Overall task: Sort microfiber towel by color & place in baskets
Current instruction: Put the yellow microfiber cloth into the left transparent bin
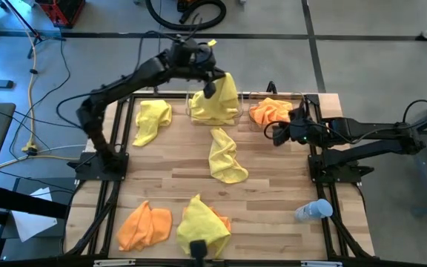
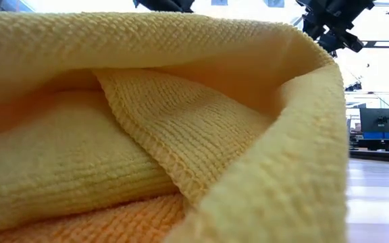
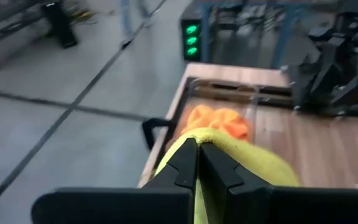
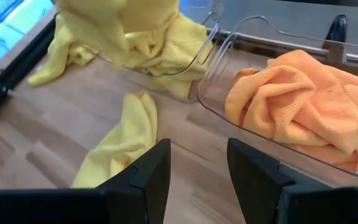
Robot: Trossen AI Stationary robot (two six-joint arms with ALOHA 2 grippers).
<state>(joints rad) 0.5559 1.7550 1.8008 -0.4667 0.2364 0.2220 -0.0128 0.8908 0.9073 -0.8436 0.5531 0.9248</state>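
1. Yellow towel hangs from the left gripper, whose fingers are pinched tight on the cloth's upper fold; it dangles over the left-hand clear basket at 12 o'clock on the table.
2. Right gripper waits at 2 o'clock, fingers parted and holding nothing, just beside the second basket, which holds an orange towel.
3. Loose cloths left: one yellow towel at 10 o'clock, one yellow at table centre, one orange at 7 o'clock, and a yellow one over orange at 6 o'clock.
4. Step in hand, as I judge it: dropping a yellow towel into the yellow basket.
5. Next move calls for lowering until the cloth pools inside the walls, then letting go; a trailing corner could drape over the rim.
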